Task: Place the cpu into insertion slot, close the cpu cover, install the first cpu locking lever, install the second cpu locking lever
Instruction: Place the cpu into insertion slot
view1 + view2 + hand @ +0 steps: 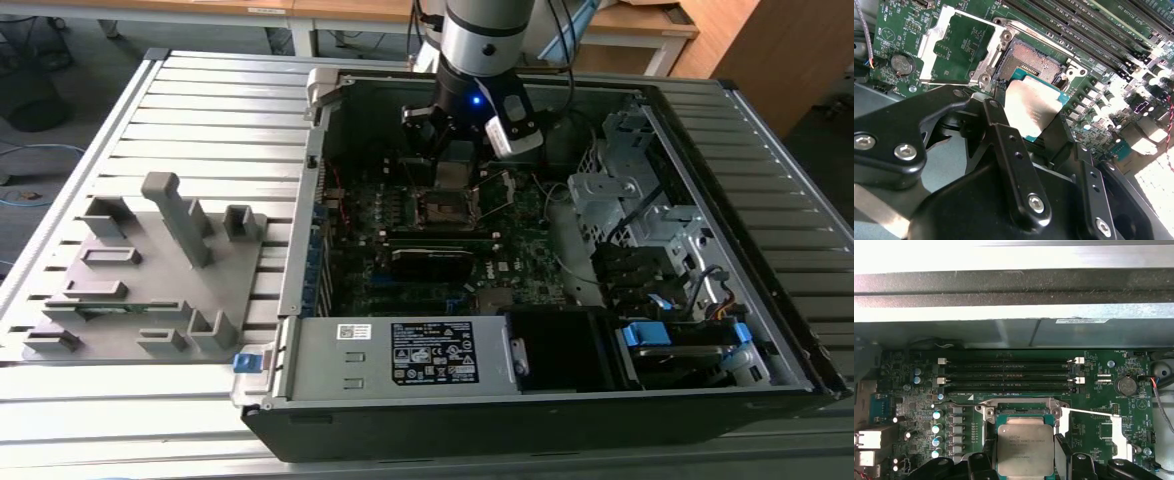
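Note:
My gripper (1031, 122) is shut on the cpu (1031, 106), a flat square chip with a dull silver top, pinched by two opposite edges between black fingers (999, 125). The cpu (1025, 447) hangs tilted just above and beside the insertion slot (1021, 412), whose dark centre lies bare inside its silver rim (1029, 62). The cpu cover (961, 45), a silver frame with a square window, stands swung open to one side of the slot. In the exterior view the gripper (454, 160) hovers over the slot (447, 207) inside the open computer case.
Long black memory slots (1009, 374) run beside the socket, with a coin battery (1126, 385) nearby. In the exterior view, case walls (320, 190) surround the board. A drive cage (627, 200) is at the right, a power supply (400, 350) in front, and a grey fixture tray (147, 270) at the left.

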Controlling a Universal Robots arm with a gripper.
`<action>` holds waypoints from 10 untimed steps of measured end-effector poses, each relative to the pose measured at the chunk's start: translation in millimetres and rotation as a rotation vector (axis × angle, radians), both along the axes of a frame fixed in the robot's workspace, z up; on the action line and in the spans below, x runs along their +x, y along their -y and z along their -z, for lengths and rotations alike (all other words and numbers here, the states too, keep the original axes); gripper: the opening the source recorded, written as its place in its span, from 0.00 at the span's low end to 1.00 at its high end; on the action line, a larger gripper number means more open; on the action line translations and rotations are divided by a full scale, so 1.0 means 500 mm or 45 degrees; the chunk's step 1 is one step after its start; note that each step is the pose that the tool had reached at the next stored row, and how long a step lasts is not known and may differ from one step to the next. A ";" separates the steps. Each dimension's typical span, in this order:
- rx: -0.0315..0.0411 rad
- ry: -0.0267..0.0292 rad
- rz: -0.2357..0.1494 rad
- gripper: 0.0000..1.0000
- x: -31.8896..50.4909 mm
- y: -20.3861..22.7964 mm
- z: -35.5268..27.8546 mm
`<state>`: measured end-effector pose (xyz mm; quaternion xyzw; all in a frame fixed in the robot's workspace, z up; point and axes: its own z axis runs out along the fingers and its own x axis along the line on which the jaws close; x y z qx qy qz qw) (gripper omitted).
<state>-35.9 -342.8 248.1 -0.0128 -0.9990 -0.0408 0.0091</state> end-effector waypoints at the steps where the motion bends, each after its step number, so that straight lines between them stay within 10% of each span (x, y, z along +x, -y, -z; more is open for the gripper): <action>1: 0.0001 0.0001 0.000 0.54 0.000 0.0000 0.000; 10: -0.0004 -0.0001 0.000 0.54 0.000 0.0000 0.003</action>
